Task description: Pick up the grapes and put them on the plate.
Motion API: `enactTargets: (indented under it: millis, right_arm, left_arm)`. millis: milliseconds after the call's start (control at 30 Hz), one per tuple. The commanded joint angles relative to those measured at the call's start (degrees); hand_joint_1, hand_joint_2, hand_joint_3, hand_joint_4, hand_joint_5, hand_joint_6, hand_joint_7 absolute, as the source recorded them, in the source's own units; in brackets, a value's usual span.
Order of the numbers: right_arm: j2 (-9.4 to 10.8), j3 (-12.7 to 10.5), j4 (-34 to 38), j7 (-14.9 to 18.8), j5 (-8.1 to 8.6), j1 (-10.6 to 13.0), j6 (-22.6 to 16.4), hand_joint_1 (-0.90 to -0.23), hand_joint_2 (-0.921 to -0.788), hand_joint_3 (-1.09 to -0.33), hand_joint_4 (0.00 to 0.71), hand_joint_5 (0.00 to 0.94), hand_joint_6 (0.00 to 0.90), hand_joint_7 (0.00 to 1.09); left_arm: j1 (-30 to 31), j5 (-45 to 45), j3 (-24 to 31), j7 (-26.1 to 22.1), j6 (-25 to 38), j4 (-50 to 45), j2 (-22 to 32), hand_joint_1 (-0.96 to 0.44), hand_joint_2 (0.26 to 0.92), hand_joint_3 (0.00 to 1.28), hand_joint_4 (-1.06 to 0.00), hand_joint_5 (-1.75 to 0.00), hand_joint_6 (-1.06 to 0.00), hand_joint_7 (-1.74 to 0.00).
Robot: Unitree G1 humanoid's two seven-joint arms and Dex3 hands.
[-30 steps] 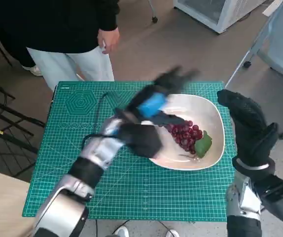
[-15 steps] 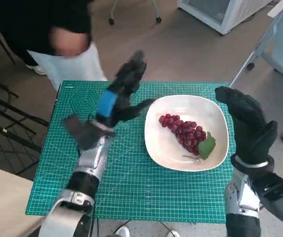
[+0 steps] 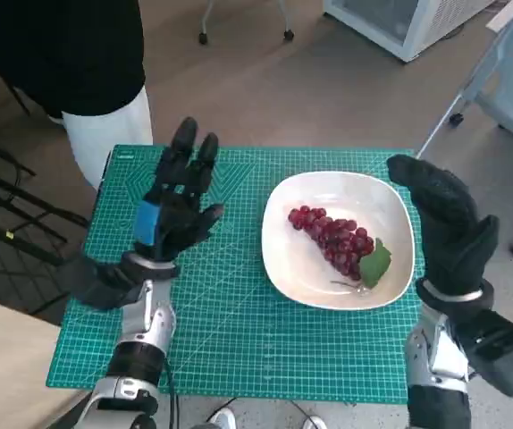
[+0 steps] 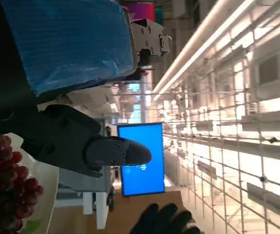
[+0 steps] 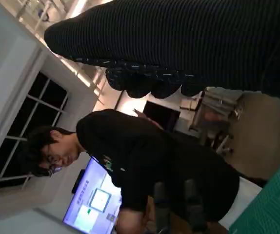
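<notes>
grapes (image 3: 332,241) on plate (image 3: 308,273), plate on mat (image 3: 239,331), seemingly right half

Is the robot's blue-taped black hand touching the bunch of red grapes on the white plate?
Apart. The head view shows the left hand raised over the green mat, with bare mat and plate rim between it and the grapes.

— What sort of place is this?
— A lab or office workspace. The small table carries a green cutting mat (image 3: 239,331) printed with a grid, on a bare brown floor (image 3: 265,80).
— Anything else?
— A castered chair base (image 3: 239,31), a white cabinet (image 3: 399,22), long ceiling strip lights (image 4: 203,53), a glowing blue screen (image 4: 141,158), and a person in black (image 5: 154,161) near a monitor (image 5: 93,202).
</notes>
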Motion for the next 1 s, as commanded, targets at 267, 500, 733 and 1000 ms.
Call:
enactTargets:
  millis: [267,500,733,1000]
  right_arm:
    - [0.21,0.7,-0.16,0.23,0.08,0.68,0.63,-0.479,-0.921,-0.57,0.273,0.004,0.114,0.38]
    - [-0.06,0.85,-0.27,0.62,0.36,0.77,0.82,-0.481,-0.921,-0.573,0.272,0.002,0.112,0.38]
    - [-0.2,1.0,-0.35,1.29,0.79,0.77,1.06,-0.489,-0.921,-0.572,0.273,0.003,0.113,0.38]
    - [-0.04,1.03,-0.05,2.06,1.13,0.47,1.29,-0.492,-0.921,-0.573,0.272,0.001,0.11,0.38]
  left_arm:
    - [4.54,0.78,-0.2,-1.37,-1.66,-5.01,-0.86,-0.55,0.921,0.27,-0.09,-0.01,-0.17,-0.04]
    - [6.34,2.21,-0.26,-0.82,-4.22,-5.84,-0.63,-0.56,0.921,0.29,-0.11,-0.01,-0.18,-0.03]
    - [7.11,2.44,-0.25,-0.46,-4.02,-6.29,-0.31,-0.56,0.921,0.3,-0.13,-0.02,-0.19,-0.03]
    - [7.91,2.95,-0.45,0.79,-2.92,-7.34,-0.01,-0.55,0.921,0.3,-0.16,-0.03,-0.22,-0.04]
